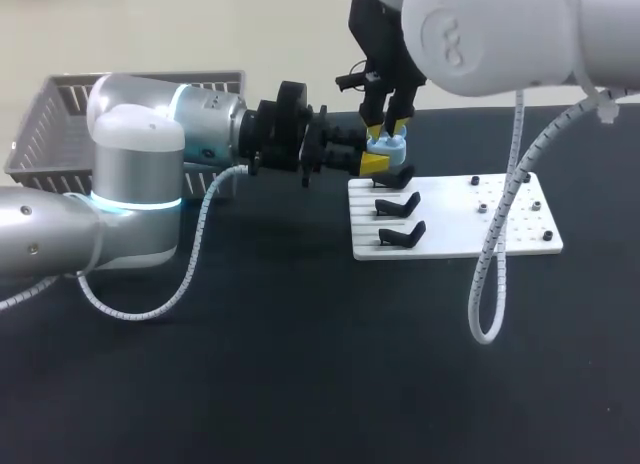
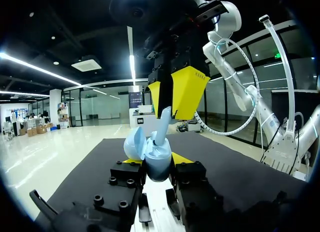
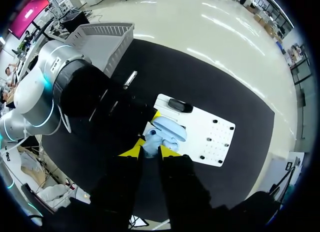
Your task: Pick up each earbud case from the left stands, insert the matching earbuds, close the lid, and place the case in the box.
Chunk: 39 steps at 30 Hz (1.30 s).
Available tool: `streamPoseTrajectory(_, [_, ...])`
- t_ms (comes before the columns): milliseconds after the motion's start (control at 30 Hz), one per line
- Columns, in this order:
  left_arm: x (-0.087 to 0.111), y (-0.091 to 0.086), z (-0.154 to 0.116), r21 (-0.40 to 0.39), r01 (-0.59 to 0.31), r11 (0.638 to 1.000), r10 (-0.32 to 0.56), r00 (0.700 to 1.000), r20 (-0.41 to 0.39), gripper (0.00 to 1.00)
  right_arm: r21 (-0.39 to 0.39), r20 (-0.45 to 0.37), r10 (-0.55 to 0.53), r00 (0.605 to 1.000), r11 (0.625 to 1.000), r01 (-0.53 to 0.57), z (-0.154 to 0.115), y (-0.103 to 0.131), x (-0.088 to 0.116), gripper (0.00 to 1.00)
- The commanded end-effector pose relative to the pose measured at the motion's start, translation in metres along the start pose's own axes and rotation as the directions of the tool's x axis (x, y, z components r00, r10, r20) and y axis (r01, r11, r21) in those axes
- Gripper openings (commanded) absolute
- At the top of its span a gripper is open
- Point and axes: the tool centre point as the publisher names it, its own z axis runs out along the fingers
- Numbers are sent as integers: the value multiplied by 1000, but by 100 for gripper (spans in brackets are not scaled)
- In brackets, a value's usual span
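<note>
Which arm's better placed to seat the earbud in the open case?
Right. The right gripper hangs straight above the light blue case, holding the earbud at its opening. The left gripper is shut on the case, so it likely just steadies it.

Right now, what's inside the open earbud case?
An earbud pokes up out of the case, held by the right gripper. Deeper inside is hidden by the case's rim.

No readable text but a small green EXIT sign, no labels or numbers — nothing else legible, any view
</note>
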Motion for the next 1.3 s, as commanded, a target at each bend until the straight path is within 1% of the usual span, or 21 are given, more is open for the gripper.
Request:
streamPoseTrajectory(33, [1,0,0,-2,-2,1000,2,1000,2,0,8,-2,2,1000,1000,-2,1,2,-1,0])
streamPoseTrajectory(133, [1,0,0,-2,-2,1000,2,1000,2,0,23,-2,-1,1000,1000,1,3,2,-1,0])
streamPoseTrajectory(500, [1,0,0,-2,-2,1000,2,1000,2,0,28,-9,7,1000,1000,-7,5,-1,-2,0])
streamPoseTrajectory(1300, [1,0,0,-2,-2,1000,2,1000,2,0,22,-24,8,1000,1000,-7,12,-5,-6,0])
